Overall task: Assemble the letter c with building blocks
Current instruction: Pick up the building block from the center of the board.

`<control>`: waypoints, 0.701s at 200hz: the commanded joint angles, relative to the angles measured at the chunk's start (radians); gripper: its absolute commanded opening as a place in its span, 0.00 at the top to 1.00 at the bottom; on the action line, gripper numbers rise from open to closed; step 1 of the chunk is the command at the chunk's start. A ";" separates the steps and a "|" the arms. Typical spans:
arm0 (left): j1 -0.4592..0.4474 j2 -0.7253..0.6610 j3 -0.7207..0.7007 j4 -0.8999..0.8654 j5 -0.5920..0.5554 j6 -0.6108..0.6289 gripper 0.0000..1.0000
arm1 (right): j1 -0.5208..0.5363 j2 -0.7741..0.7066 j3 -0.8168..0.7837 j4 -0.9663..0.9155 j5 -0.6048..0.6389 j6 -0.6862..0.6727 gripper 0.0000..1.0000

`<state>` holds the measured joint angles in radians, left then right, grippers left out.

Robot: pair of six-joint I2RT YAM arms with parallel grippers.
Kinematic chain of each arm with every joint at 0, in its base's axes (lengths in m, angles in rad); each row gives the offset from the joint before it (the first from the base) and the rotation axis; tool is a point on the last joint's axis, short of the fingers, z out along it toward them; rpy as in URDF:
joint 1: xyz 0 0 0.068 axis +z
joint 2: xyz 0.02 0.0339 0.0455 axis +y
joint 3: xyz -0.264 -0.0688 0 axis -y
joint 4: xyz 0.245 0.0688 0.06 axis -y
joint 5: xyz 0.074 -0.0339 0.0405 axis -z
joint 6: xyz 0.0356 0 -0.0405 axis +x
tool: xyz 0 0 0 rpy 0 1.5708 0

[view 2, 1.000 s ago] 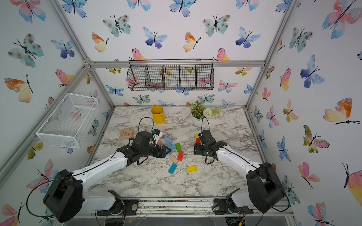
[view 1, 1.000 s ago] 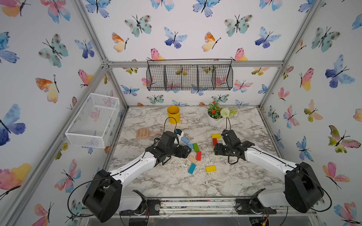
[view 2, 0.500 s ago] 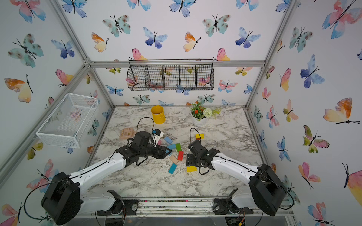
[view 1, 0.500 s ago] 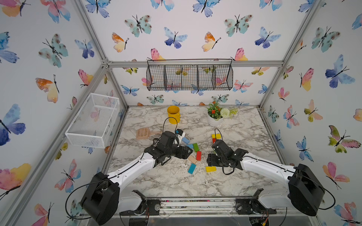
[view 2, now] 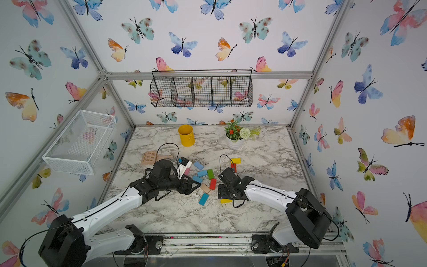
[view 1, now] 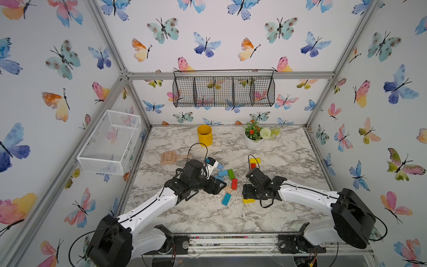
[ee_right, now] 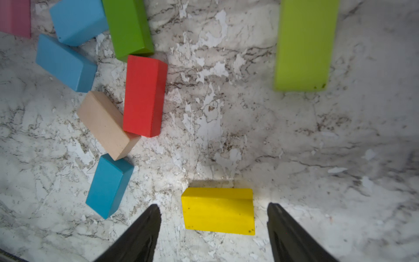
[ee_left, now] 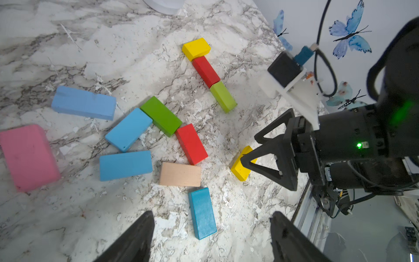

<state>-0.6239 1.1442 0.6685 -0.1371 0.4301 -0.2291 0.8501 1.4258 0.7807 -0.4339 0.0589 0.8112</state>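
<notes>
Marble tabletop (view 1: 208,215), worn and flaky, carrying flat building blocks (ee_left: 127,133) near its middle: blue, teal, pink, red, green, tan, yellow. Three touching end to end in a line (ee_left: 205,72). Right gripper (ee_right: 213,205) spread around loose yellow block (ee_right: 217,213), gaps on both sides. Left gripper (ee_left: 212,213) spread wide, empty, near teal block (ee_left: 201,211). Wide bare marble toward front rail (view 1: 231,239).

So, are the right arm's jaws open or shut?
Open: the jaws stand apart, either side of the yellow block, a gap at each end.
</notes>
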 commanded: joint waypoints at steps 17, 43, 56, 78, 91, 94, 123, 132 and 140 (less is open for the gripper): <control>-0.005 -0.077 -0.040 -0.015 -0.027 -0.007 0.19 | 0.022 0.029 0.032 -0.048 0.045 0.023 0.18; -0.005 -0.094 -0.055 -0.009 -0.033 -0.012 0.19 | 0.040 0.052 0.049 -0.080 0.081 0.026 0.15; -0.005 -0.092 -0.055 -0.009 -0.031 -0.013 0.19 | 0.050 0.063 0.056 -0.088 0.087 0.026 0.16; -0.005 -0.083 -0.059 -0.010 -0.027 -0.019 0.19 | 0.064 0.080 0.061 -0.093 0.091 0.026 0.17; -0.004 -0.083 -0.063 -0.009 -0.027 -0.023 0.19 | 0.069 0.092 0.064 -0.104 0.099 0.029 0.17; -0.005 -0.084 -0.063 -0.010 -0.029 -0.024 0.19 | 0.070 0.095 0.064 -0.107 0.100 0.030 0.17; -0.005 -0.088 -0.066 -0.007 -0.036 -0.027 0.19 | 0.075 0.127 0.066 -0.108 0.104 0.037 0.12; -0.005 -0.084 -0.067 -0.007 -0.035 -0.027 0.19 | 0.078 0.138 0.068 -0.108 0.102 0.036 0.12; -0.004 -0.079 -0.065 -0.006 -0.034 -0.027 0.19 | 0.079 0.146 0.069 -0.104 0.101 0.034 0.12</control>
<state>-0.6239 1.0626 0.6014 -0.1402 0.4046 -0.2520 0.9184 1.5463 0.8272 -0.5014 0.1345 0.8314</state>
